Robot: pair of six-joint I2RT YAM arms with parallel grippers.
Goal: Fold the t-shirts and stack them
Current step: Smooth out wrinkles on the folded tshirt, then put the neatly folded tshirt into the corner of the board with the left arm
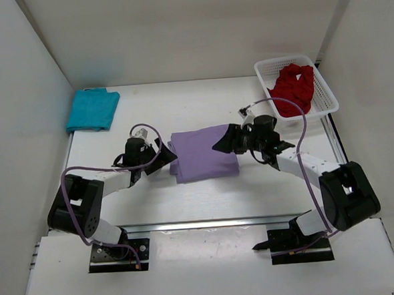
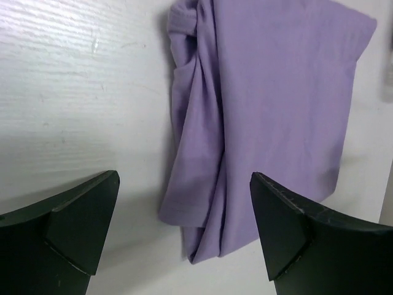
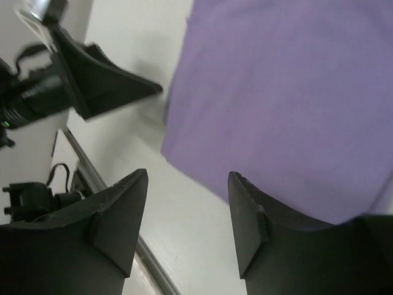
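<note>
White table (image 1: pixel 206 194), plain white walls on three sides. Lavender t-shirt (image 1: pixel 203 155) folded, flat mid-table. Teal t-shirt (image 1: pixel 92 109) folded, well apart to its far left. Red t-shirt (image 1: pixel 293 87) crumpled in white mesh basket (image 1: pixel 325 87), to its far right. Left gripper (image 1: pixel 164 159) at lavender shirt's left edge, jaws spread wide, holding nothing. Right gripper (image 1: pixel 223 140) over its right edge, jaws about half open, empty. Both arms low, elbows bent, reaching inward toward lavender shirt.

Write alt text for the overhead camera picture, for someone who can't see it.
A folded lavender t-shirt lies in the middle of the table between the open left gripper and open right gripper, neither holding it. A folded teal t-shirt sits at the far left; a crumpled red t-shirt lies in a white basket at the far right.
</note>
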